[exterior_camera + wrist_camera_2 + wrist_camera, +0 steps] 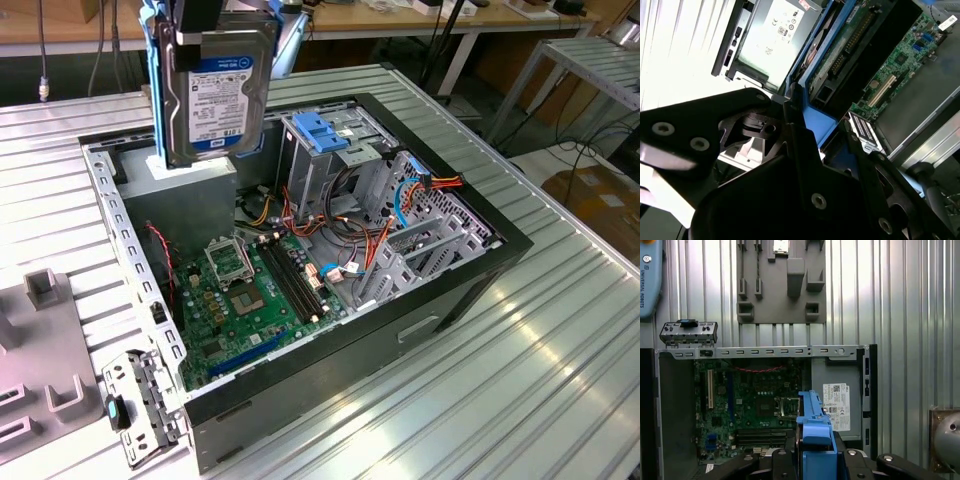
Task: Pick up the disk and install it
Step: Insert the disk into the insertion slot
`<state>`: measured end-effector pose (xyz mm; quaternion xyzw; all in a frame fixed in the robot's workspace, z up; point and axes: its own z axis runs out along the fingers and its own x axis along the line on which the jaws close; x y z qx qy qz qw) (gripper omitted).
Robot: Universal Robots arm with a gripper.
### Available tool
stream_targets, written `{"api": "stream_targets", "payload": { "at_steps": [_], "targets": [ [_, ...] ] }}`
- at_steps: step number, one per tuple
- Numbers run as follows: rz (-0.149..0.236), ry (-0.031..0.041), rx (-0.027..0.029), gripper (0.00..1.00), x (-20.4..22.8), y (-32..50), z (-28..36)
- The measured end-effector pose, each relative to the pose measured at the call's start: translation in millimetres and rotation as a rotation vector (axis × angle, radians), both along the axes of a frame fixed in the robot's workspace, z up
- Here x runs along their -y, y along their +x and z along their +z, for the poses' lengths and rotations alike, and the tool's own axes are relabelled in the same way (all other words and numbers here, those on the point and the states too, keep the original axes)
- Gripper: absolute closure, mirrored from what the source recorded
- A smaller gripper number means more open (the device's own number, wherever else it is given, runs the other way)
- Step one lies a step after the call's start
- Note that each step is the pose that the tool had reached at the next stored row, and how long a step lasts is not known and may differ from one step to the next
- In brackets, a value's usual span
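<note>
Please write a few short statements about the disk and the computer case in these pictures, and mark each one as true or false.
1. The end effector holds the disk in the air. True.
2. A side panel covers the computer case. False: the case is open and its motherboard is in plain sight.
3. The disk lies flat on the motherboard. False: it hangs on edge above the case.
4. The disk carries blue side rails. True.

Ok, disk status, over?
Gripper shut on disk, held on edge above the open case. Disk not yet seated in drive cage. Loose cables by the cage.
</note>
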<state>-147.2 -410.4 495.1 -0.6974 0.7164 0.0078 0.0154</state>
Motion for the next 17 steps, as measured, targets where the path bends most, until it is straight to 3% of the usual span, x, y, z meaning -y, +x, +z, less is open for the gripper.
{"api": "stream_targets", "payload": {
  "at_steps": [17],
  "targets": [
    [0.000,0.0000,0.0000,0.63,17.7,0.1,0.0]
  ]
}}
